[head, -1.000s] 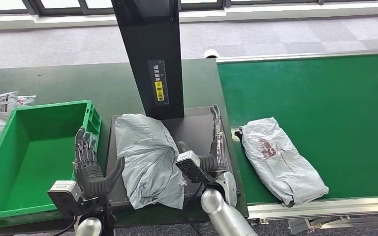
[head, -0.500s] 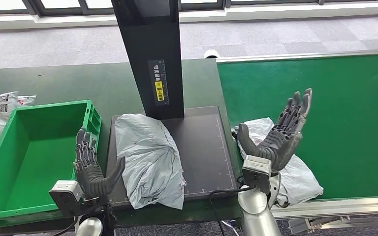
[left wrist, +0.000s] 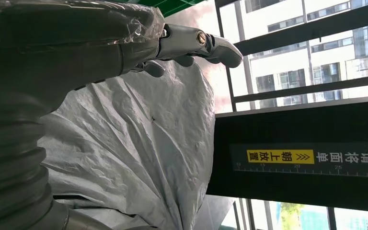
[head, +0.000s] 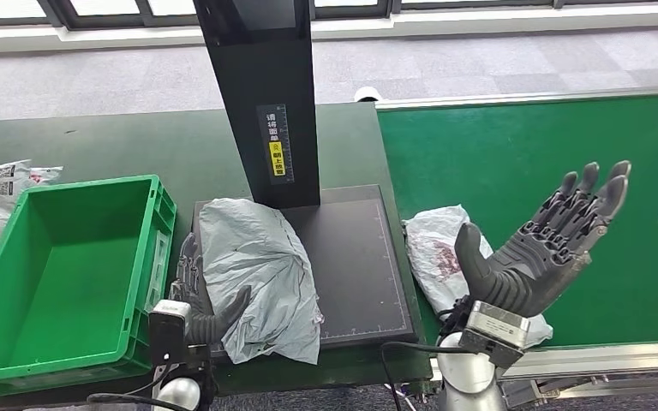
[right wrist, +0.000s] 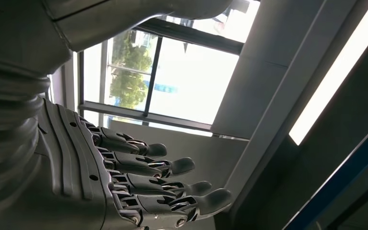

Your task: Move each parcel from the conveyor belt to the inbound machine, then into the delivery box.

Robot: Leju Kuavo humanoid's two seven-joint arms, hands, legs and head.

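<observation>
A grey parcel (head: 261, 278) is lying on the inbound machine's black platform (head: 355, 257), just left of the machine's black column (head: 266, 94). It is judged to be a soft, light, crumpled poly bag that would sag and slip if lifted by one corner; a hold across its bulging middle is being favoured. The left hand (head: 208, 308) is being held against the parcel's left edge, fingers spread, nothing yet gripped. The right hand (head: 548, 248) is being held up to the right of the platform, fingers apart and empty, above a white parcel (head: 433, 253) on the conveyor belt (head: 523, 154). A yellow label (head: 278, 158) with Chinese characters is being shown on the column; it appears to read 朝上放置 in the left wrist view. The green delivery box (head: 60, 265) is standing left of the platform.
</observation>
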